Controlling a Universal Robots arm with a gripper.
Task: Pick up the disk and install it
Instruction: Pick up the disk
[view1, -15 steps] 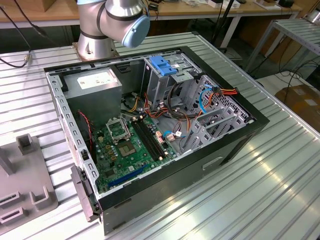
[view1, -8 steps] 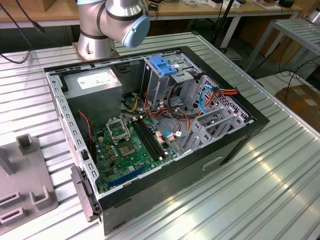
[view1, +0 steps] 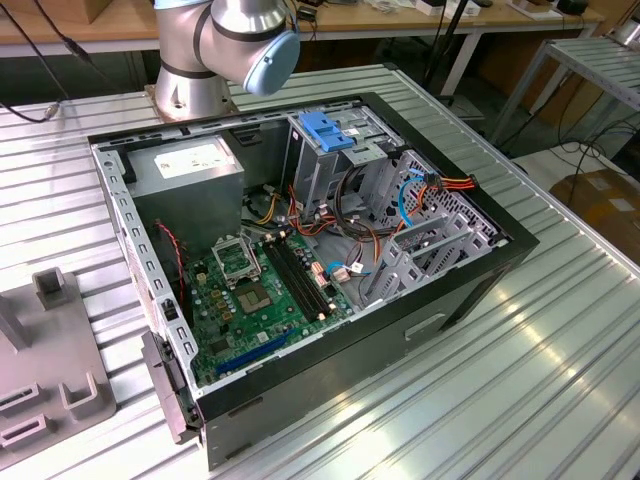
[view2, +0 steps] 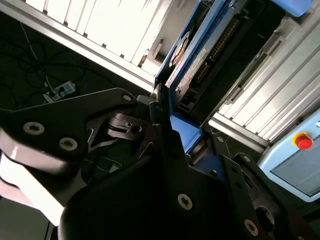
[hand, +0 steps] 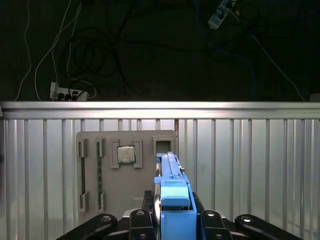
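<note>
A ribbed metal table (view1: 560, 380) spans the exterior view, glaring bright at the lower right, with a wooden workbench (view1: 400, 22) along the top edge, a second slatted table (view1: 600, 60) at upper right, a cardboard box (view1: 605, 200) below it, and dark cable-strewn floor (hand: 150, 50) in the first wrist view.

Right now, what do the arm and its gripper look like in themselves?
The arm is silver-grey metal tubing with thick rounded joints, one closed by a round light-blue cap. The gripper is matte black, built of flat angular linkage plates fastened with round-headed silver screws.
</note>
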